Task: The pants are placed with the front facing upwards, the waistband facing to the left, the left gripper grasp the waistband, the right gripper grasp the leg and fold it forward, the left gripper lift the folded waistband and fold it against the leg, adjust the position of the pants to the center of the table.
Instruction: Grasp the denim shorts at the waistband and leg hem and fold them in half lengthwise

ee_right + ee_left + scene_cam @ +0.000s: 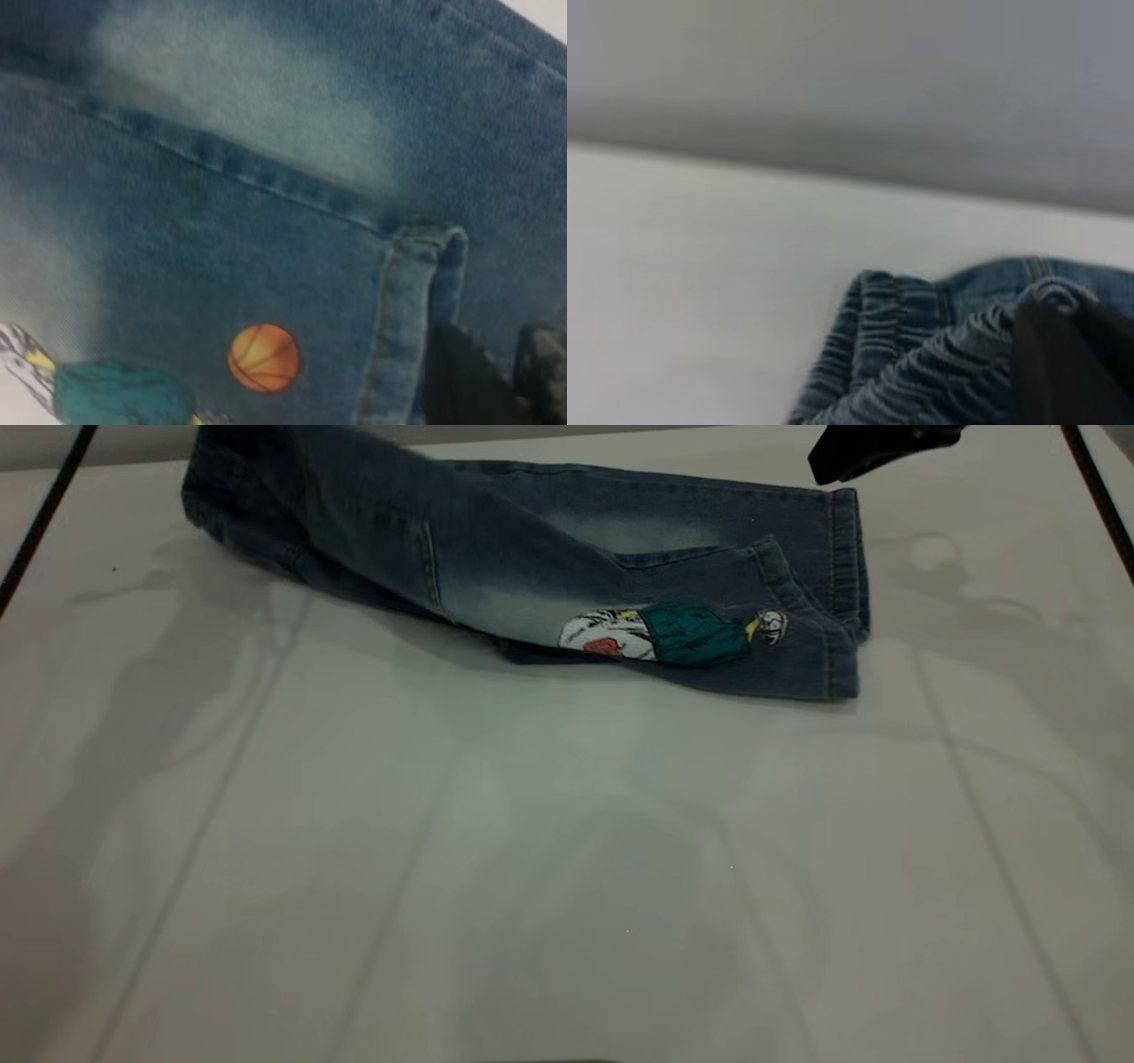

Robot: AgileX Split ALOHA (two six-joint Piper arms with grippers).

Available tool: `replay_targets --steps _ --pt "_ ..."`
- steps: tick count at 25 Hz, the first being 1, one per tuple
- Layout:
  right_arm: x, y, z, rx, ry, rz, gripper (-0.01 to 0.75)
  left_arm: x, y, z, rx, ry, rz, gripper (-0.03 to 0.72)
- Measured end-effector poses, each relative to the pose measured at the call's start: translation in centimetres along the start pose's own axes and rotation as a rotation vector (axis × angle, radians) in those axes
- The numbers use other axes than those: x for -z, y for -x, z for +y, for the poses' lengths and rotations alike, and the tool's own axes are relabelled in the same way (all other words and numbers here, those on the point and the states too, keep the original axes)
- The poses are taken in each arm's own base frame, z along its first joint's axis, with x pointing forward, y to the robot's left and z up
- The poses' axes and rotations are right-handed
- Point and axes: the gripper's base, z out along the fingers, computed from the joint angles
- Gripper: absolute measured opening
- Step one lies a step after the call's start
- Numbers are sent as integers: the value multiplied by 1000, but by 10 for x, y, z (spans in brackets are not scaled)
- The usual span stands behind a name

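Pants [549,576] lay folded lengthwise at table's [567,868] far edge, L gripper [1063,354] apparently pinching the elastic waistband [921,345], R gripper's [873,452] fingers can't tell; best to lift waistband high w/ firm hold, then lay it squarely over legs.

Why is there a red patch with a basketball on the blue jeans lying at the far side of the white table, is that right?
Not quite: the patch on the jeans is green, not red. The exterior view shows it near the hems; the right wrist view shows the orange basketball beside it. The jeans do lie at the far side of the white table.
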Motion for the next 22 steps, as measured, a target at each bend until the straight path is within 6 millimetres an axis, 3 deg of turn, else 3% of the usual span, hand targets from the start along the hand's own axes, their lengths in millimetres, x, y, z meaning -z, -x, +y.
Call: replay_targets --steps 4,7,12,17,22 --pt "0 0 0 -2 2 0 142 -6 -4 0 -95 -18 -60 48" --pt "0 0 1 -6 10 2 181 -14 -19 0 -181 -41 -37 70" --pt "0 -2 5 -10 54 23 250 -24 -36 1 -273 -59 -25 205" --pt "0 -3 8 -26 84 29 266 -30 -20 -3 -267 -58 -67 336" --pt "1 -5 12 -28 135 54 266 -36 14 -13 -259 -70 27 365"
